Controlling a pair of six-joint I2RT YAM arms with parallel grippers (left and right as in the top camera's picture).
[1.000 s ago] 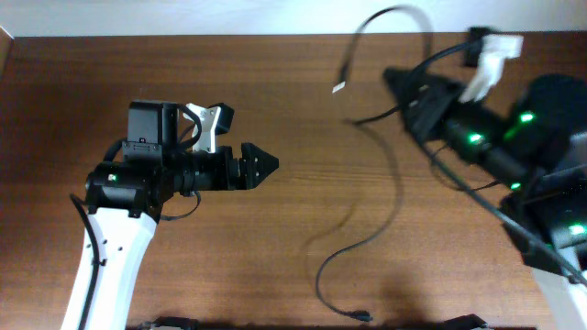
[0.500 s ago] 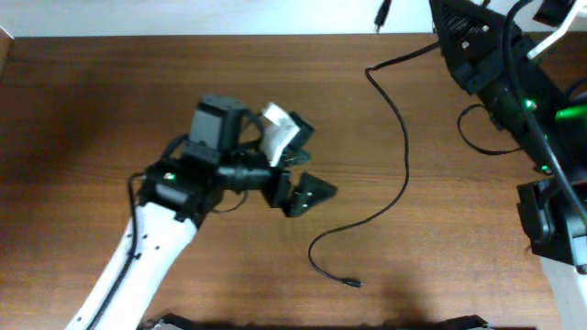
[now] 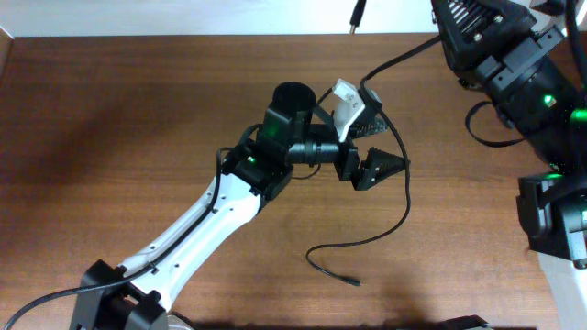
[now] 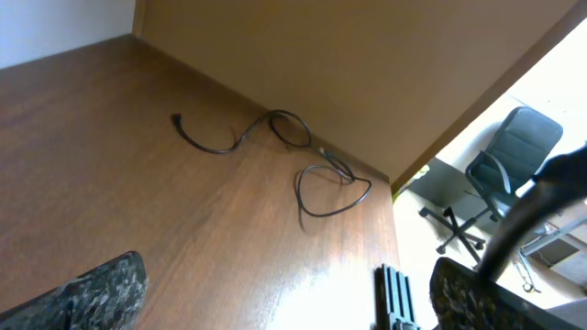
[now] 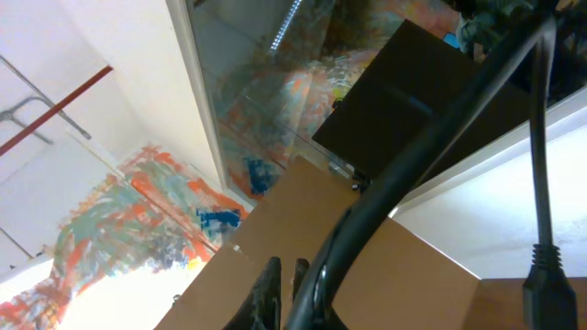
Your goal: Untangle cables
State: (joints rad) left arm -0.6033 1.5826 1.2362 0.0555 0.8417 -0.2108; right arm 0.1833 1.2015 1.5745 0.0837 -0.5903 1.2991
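The left claw (image 3: 385,139) sits over the middle of the bench (image 3: 138,110) at the end of its outstretched arm. Its jaws are wide apart, and its wrist view shows both mottled fingertips (image 4: 92,293) far to either side with nothing gripped between them. The right claw (image 3: 448,35) is raised at the far right corner, and as far as the overhead view shows it is clamped on a thin black cable (image 3: 406,197). This cable leaves that claw and dips to the left. It then sweeps down past the tips of the left claw; whether it touches them cannot be told. From there it curls back leftward along the bench and ends in a small plug (image 3: 353,280) near the front edge. A second plug (image 3: 356,13) shows at the far edge of the overhead view, left of the right claw. In the right wrist view the cable (image 5: 431,142) runs as a blurred dark band slanting across the frame, with a plug (image 5: 548,275) hanging at the right edge. That claw's own fingers show dark there at the bottom centre. The left wrist view also shows a looped cable (image 4: 225,150) lying slack on the bench close to a brown board (image 4: 367,64), with an office chair (image 4: 514,156) beyond the bench edge.
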